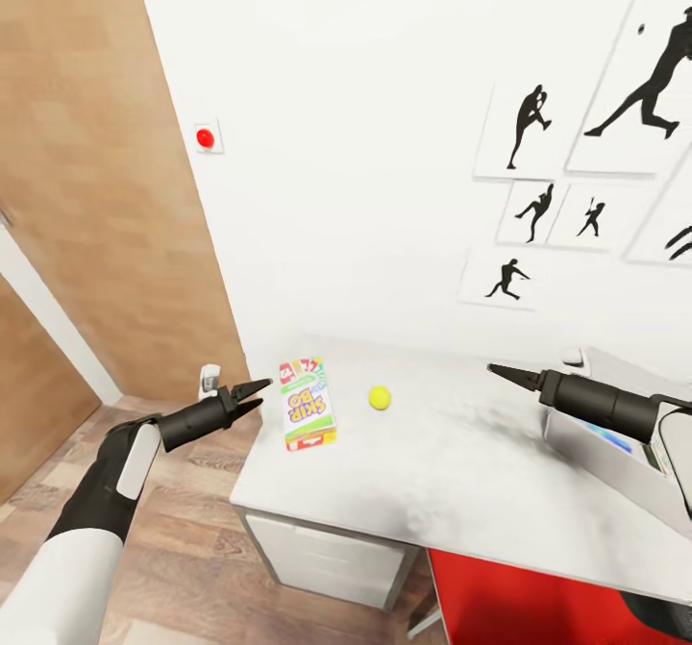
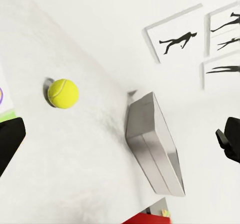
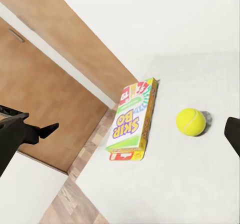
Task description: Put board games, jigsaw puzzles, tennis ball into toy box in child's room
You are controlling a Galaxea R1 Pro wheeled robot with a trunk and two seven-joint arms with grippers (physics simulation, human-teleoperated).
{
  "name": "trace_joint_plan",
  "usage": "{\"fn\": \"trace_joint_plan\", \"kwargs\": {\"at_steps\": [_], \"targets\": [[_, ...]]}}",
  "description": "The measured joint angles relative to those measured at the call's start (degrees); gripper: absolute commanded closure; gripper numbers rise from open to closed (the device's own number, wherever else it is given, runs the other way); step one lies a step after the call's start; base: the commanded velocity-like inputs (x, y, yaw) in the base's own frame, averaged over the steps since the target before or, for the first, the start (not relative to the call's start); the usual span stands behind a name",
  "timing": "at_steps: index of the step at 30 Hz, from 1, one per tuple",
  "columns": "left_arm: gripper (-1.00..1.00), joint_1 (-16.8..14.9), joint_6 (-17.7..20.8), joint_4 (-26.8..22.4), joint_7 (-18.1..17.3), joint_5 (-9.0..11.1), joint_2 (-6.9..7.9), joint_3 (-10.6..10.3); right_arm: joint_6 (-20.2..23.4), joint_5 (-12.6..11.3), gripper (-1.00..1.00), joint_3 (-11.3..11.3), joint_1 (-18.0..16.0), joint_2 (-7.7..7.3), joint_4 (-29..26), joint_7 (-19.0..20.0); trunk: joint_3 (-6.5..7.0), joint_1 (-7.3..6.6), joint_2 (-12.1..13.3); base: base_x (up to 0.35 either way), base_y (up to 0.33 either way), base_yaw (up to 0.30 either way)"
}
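A white-green SKIP BO board game (image 1: 308,403) (image 3: 131,121) lies flat near the left edge of the white table (image 1: 461,472). The tennis ball (image 1: 380,397) (image 2: 63,93) (image 3: 190,121) rests just right of it. My left gripper (image 1: 255,393) (image 2: 120,134) hovers open off the table's left edge, level with the game and pointing at it. Open too, my right gripper (image 1: 502,372) (image 3: 120,134) hangs above the table, right of the ball. The grey toy box (image 1: 588,453) (image 2: 150,144) stands at the right, partly behind my right arm; blue shows inside. The jigsaw puzzles and the bed are out of view.
A white drawer unit (image 1: 327,554) sits under the table and something red (image 1: 538,597) beside it. The wooden door (image 1: 96,193) stands at the left, over plank floor (image 1: 192,549). Athlete pictures (image 1: 538,212) and a red button (image 1: 205,137) hang on the wall.
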Motion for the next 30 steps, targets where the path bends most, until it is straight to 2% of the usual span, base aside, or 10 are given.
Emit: {"fn": "trace_joint_plan", "kwargs": {"at_steps": [11, 30], "targets": [[-1.0, 0.1, -0.1, 0.1, 0.1, -0.1, 0.12, 0.1, 0.0, 0.0, -1.0, 0.0, 0.0, 0.97, 0.0, -2.1, 0.95, 0.0, 0.0, 0.0, 0.069, -0.106], [-1.0, 0.2, -1.1, 0.1, 0.1, -0.1, 0.64, 0.1, 0.0, 0.0, -1.0, 0.0, 0.0, 1.38, 0.0, -2.5, 2.62, 0.0, 0.0, 0.007, 0.253, -0.092]]}}
